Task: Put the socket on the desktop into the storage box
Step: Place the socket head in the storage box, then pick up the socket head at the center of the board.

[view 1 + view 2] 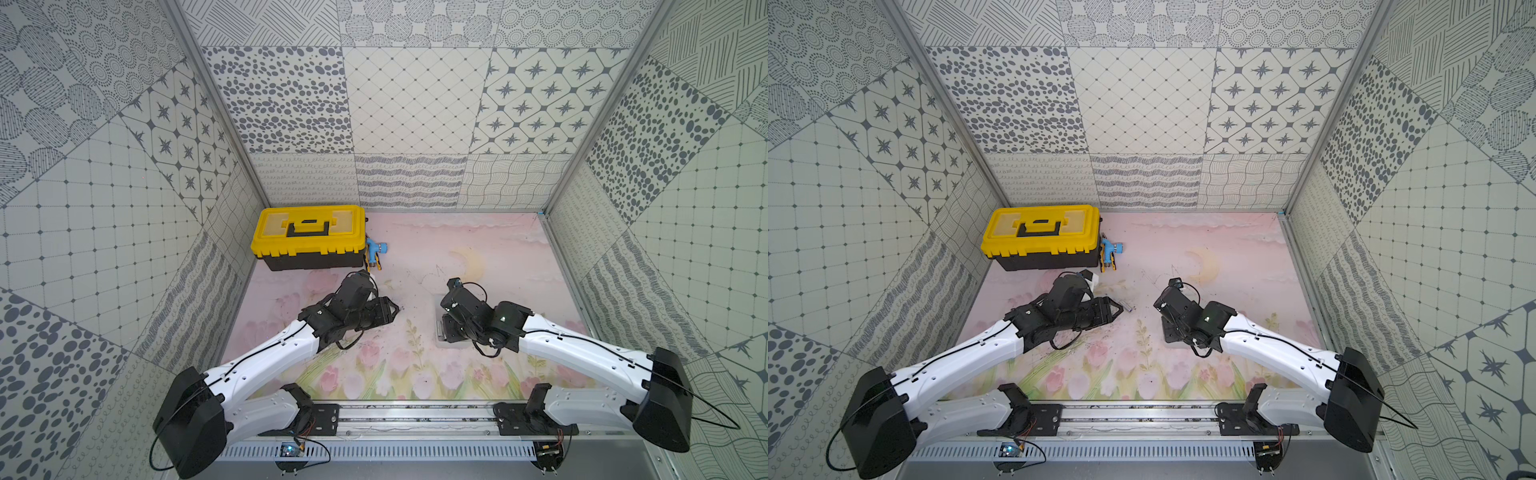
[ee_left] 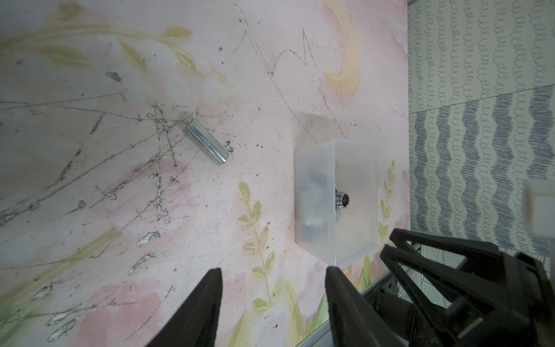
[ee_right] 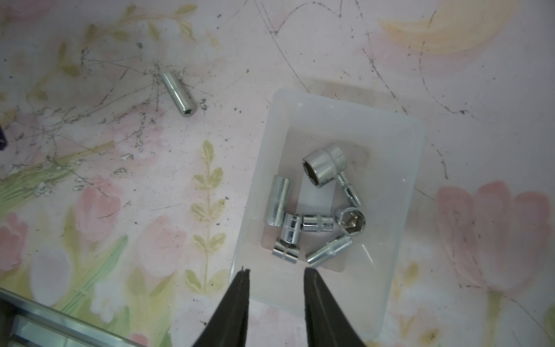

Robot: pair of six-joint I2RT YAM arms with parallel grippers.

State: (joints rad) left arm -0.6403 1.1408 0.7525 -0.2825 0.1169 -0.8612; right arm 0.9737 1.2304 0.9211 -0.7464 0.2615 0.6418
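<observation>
Left gripper (image 2: 274,270): jaws apart, empty, poised near the only loose socket (image 2: 205,141). It lies on its side on the desktop (image 2: 90,195), apart from the storage box (image 3: 417,126). Right gripper (image 3: 277,270): jaws parted, empty, over the box's rim; several sockets are inside. Step, as I judge it: the reach for this 1 remaining socket. Next move: lower, straddle the barrel crosswise, close.

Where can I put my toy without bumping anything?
Biggest bare patch: back of the table, between the toolbox and the right wall. Also the front, between the left arm and right arm. Crowded: the storage box, full of sockets, and around the loose socket.
</observation>
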